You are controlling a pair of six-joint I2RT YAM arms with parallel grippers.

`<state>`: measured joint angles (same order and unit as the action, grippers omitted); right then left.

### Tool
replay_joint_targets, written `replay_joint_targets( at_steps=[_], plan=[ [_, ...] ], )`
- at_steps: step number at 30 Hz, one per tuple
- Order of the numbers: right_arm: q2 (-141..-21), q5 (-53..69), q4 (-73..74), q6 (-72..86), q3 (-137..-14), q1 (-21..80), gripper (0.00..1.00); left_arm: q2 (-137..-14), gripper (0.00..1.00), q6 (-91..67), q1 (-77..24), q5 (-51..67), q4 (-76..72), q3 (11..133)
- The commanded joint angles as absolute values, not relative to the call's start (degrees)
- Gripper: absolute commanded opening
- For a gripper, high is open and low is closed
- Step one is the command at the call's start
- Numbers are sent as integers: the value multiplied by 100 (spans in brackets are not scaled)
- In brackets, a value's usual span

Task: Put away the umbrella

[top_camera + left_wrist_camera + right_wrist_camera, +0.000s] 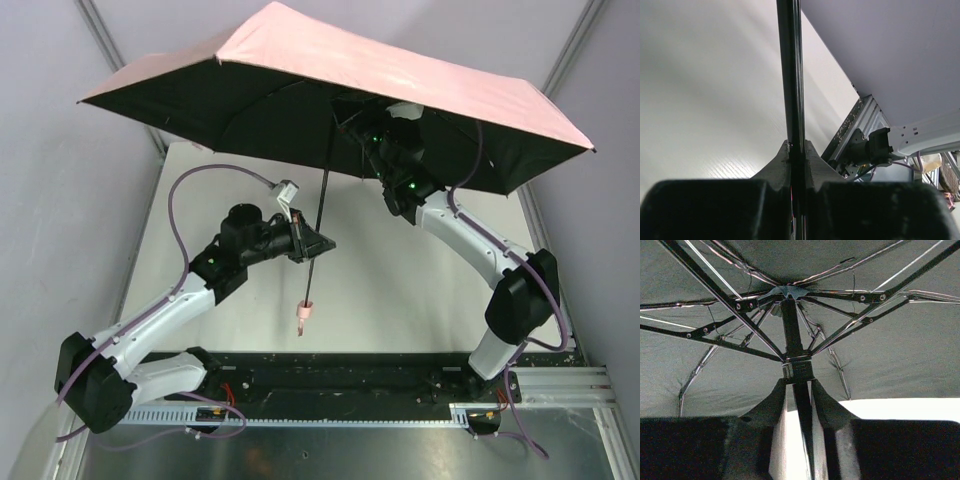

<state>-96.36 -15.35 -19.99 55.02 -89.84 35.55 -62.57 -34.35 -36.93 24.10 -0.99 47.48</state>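
Left tool (795,150) clamps the umbrella (400,85) shaft (790,75); only the wrist view shows right tool (799,385) closing on it.

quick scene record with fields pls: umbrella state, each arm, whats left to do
umbrella: open, pink side up, held above the table
shaft: black, close to upright
handle: pink, at the shaft's lower end, in neither gripper
left gripper: fingers shut on the shaft
right gripper: under the open umbrella, fingers either side of the runner; grip unclear
left to do: umbrella not yet folded
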Motion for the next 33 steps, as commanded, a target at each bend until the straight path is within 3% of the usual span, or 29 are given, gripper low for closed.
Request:
replay_joint_targets(
  at_steps=[1, 3, 7, 8, 11, 13, 22, 27, 28, 29, 30, 31, 33],
  plan=[
    [-9600, -1961, -2183, 5596, -9302, 3163, 8, -6043, 0, -3000, -3814, 2883, -356, 5001],
    [-9530, -1863, -2224, 5589, -9185, 3109, 2, -6061, 0, -2991, -3808, 2883, -348, 5005],
    [-9372, -1784, -2307, 5570, -8908, 3063, 0, -6080, 0, -2976, -3785, 2900, -328, 5022],
    [-9349, -1780, -2287, 5576, -8866, 3052, 3, -6081, 0, -2974, -3782, 2905, -327, 5020],
    [-9325, -1765, -2134, 5699, -8831, 2995, 27, -6091, 0, -2964, -3750, 2923, -325, 5031],
    [-9354, -1713, -2105, 5797, -8837, 2933, 37, -6091, 0, -2960, -3746, 2943, -325, 5035],
    [-9695, -1203, -2249, 6054, -9083, 2616, 49, -6111, 0, -2994, -3752, 2991, -325, 5028],
    [-9869, -1209, -2051, 5925, -9490, 2611, 51, -6124, 0, -2986, -3778, 3013, -325, 5030],
    [-9891, -1242, -2028, 5907, -9531, 2606, 50, -6125, 0, -2983, -3779, 3009, -325, 5028],
    [-9907, -1267, -2029, 5880, -9564, 2604, 41, -6121, 0, -2981, -3783, 2999, -325, 5028],
    [-9928, -1262, -2047, 5801, -9616, 2603, 22, -6128, 0, -2980, -3781, 2998, -325, 5028],
    [-9961, -1198, -2065, 5665, -9704, 2602, 11, -6127, 0, -2971, -3785, 2984, -325, 5027],
    [-10022, -855, -2052, 5314, -9927, 2626, 3, -6111, 0, -2958, -3776, 2954, -310, 5030]
  ],
)
